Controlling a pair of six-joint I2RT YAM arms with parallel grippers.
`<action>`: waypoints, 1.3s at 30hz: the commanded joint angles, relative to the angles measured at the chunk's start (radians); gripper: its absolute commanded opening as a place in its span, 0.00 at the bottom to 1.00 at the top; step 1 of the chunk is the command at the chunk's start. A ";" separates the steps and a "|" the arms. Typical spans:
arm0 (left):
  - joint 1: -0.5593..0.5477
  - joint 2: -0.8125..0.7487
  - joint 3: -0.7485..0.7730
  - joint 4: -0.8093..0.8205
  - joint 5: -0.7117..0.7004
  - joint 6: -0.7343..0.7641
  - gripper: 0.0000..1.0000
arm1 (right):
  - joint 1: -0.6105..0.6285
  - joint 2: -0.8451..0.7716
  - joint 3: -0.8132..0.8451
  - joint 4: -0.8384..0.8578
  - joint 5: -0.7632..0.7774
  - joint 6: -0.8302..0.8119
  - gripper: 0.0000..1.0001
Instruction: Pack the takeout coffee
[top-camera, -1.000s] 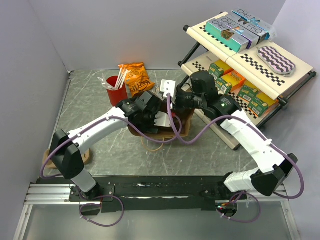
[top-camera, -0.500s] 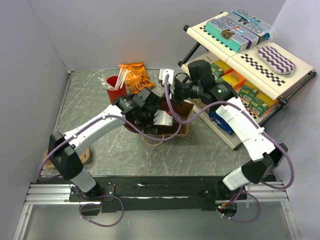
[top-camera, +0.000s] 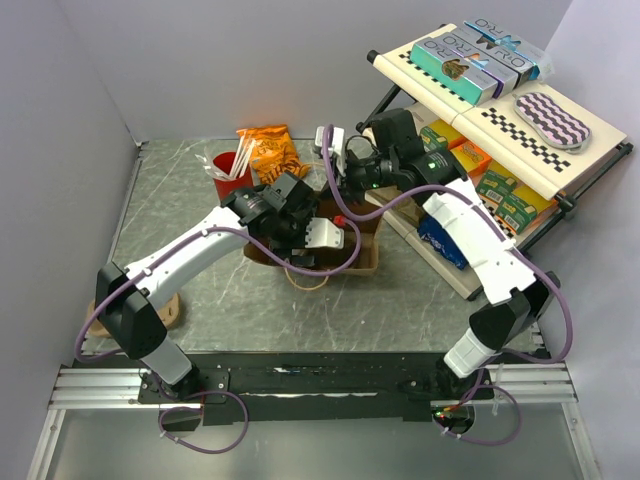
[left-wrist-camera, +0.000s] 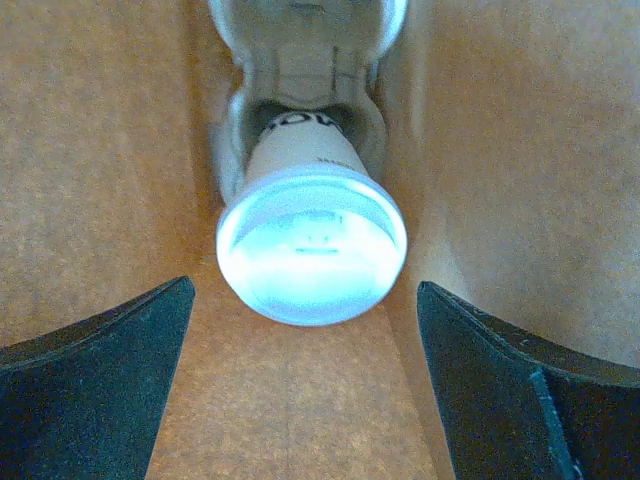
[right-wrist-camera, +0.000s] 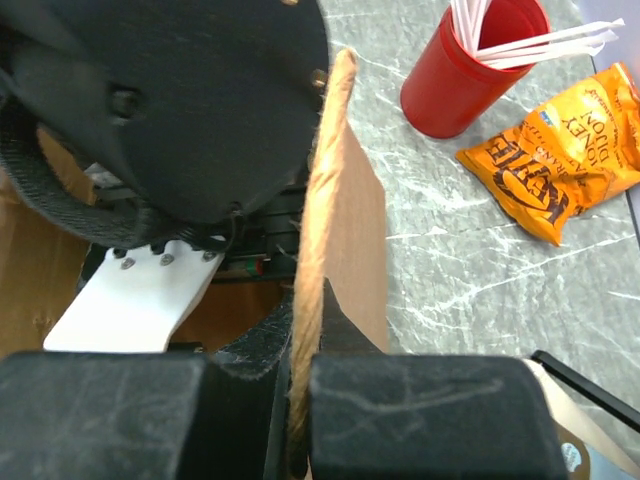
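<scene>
Marble table (top-camera: 180, 200) under bag (top-camera: 365, 255); cup (left-wrist-camera: 300, 150) inside: probably light, crushable; hold below lid (left-wrist-camera: 312, 250). Left gripper (left-wrist-camera: 305, 288) gaping, empty; right gripper (right-wrist-camera: 298, 400) pinching handle (right-wrist-camera: 318, 200).

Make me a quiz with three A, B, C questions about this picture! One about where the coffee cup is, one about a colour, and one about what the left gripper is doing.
1. Where is the coffee cup?
A. On a chair
B. Inside the paper bag
C. In a drawer

2. What colour is the cup with white sticks?
A. Red
B. Blue
C. Green

3. What is the left gripper doing?
A. Squeezing the coffee cup
B. Holding a spoon
C. Staying wide open

Answers:
1 B, because brown paper walls stand on both sides of the coffee cup.
2 A, because the right wrist view shows it bright red.
3 C, because its two fingers sit far apart with nothing between them touching.
</scene>
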 joint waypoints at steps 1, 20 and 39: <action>0.000 -0.060 0.074 0.048 0.064 -0.028 0.99 | -0.024 0.038 0.048 -0.048 -0.009 0.045 0.00; 0.014 -0.110 0.140 0.048 0.312 -0.120 0.99 | -0.079 0.119 0.108 -0.055 -0.028 0.107 0.00; 0.309 -0.271 0.290 0.531 0.348 -0.651 0.99 | -0.157 0.236 0.257 -0.045 -0.066 0.144 0.18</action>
